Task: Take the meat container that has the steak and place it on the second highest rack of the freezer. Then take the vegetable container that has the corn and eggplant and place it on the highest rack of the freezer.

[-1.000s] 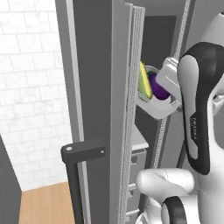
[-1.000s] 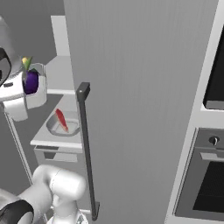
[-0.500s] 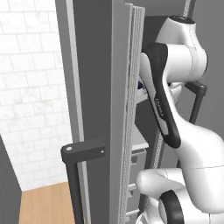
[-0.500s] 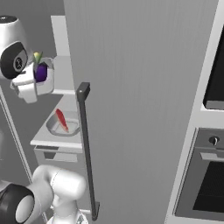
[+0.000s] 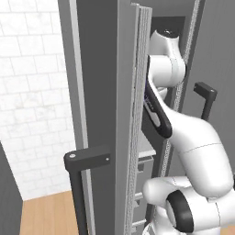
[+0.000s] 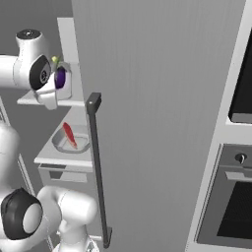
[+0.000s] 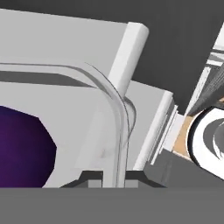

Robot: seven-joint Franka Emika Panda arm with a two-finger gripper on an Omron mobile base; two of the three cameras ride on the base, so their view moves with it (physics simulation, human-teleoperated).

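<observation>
I'm reaching the arm [image 5: 174, 124] up high into the freezer [image 6: 157, 98], gripper [image 7: 111, 181] clamped on the rim of the vegetable tray [image 6: 63, 88], holding it just above the top shelf [image 6: 34, 100].

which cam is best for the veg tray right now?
Right base view: the veg tray shows in part, its left side behind the hand, beside the top rack, eggplant and corn tip inside. Hand view gives a close-up of one rim corner between the shut pincer's tips. In the left base view the door edge covers it.
</observation>
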